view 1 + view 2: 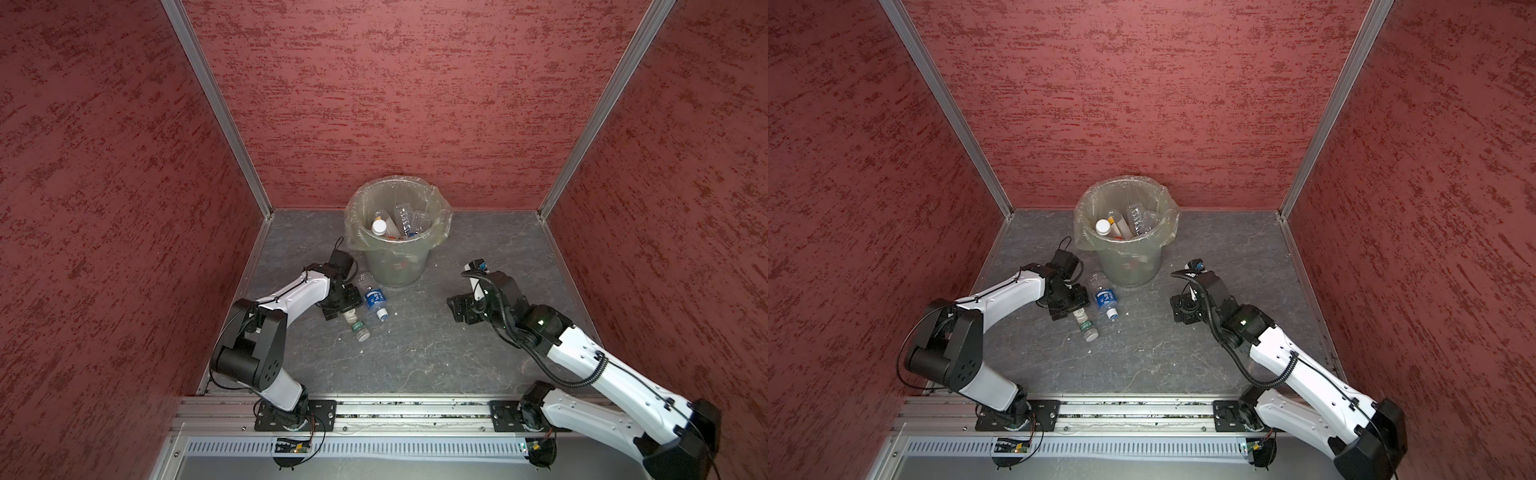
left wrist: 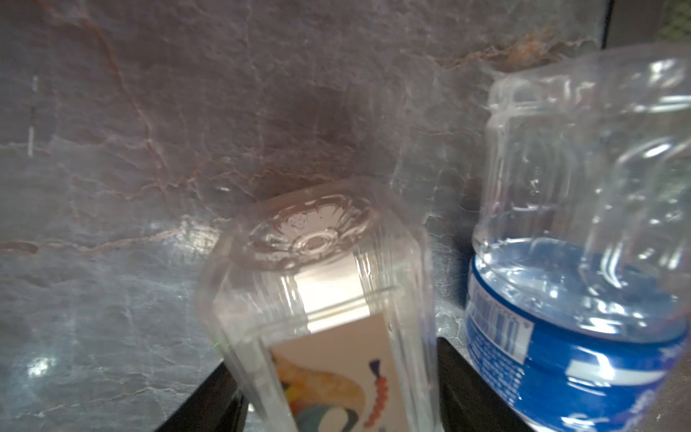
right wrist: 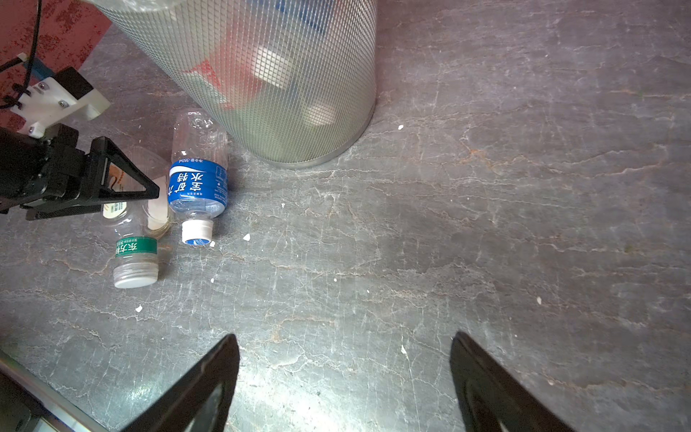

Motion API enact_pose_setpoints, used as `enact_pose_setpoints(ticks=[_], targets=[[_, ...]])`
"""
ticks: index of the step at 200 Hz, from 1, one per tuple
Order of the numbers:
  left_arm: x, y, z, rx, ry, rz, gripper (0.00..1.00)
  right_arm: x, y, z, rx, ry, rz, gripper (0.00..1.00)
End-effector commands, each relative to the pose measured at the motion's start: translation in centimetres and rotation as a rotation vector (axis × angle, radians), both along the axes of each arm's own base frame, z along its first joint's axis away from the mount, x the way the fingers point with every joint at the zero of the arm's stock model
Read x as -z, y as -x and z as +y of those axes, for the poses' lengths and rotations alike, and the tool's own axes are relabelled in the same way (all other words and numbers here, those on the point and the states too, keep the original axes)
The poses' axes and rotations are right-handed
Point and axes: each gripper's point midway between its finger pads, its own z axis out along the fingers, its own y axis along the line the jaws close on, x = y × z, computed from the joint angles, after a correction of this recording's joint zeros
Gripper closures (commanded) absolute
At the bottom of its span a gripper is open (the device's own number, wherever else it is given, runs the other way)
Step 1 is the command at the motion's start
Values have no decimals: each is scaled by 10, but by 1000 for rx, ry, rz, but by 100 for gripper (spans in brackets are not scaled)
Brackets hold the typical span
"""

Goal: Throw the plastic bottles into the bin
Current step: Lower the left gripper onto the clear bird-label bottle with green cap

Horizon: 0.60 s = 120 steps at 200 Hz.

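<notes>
On the floor [image 1: 415,353] near the bin [image 1: 395,266], left gripper [image 1: 345,306] straddles the green-label bottle [image 1: 358,326], lying beside the blue bottle [image 1: 375,300]. Can't tell if I'm clamped. Right gripper [image 3: 344,336] wide, empty. Grasp step, I reckon. Next: close grip, lift, clear rim, drop.

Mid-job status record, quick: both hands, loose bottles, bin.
left hand: straddling the green-label bottle; can't tell if gripped
right hand: open, empty, over bare floor
blue-label bottle: lying on the floor beside the bin
green-label bottle: lying on the floor next to the blue-label bottle
bin: upright, several bottles inside
remaining: two bottles outside the bin
</notes>
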Motion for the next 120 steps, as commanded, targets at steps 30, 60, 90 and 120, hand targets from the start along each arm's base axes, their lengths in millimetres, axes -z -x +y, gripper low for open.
enact_pose_setpoints(ticks=[30, 60, 90, 120], targets=[[-5, 12, 0, 5, 27, -1, 22, -4, -3, 3, 0, -4, -12, 11], [-1, 15, 1, 11, 20, 17, 22, -5, -3, 2, 1, -3, -15, 11], [4, 14, -1, 12, 30, 22, 22, -6, -2, 1, 3, -7, -17, 11], [7, 8, -2, 12, 36, 27, 22, -5, 0, 0, 4, -9, -14, 11]])
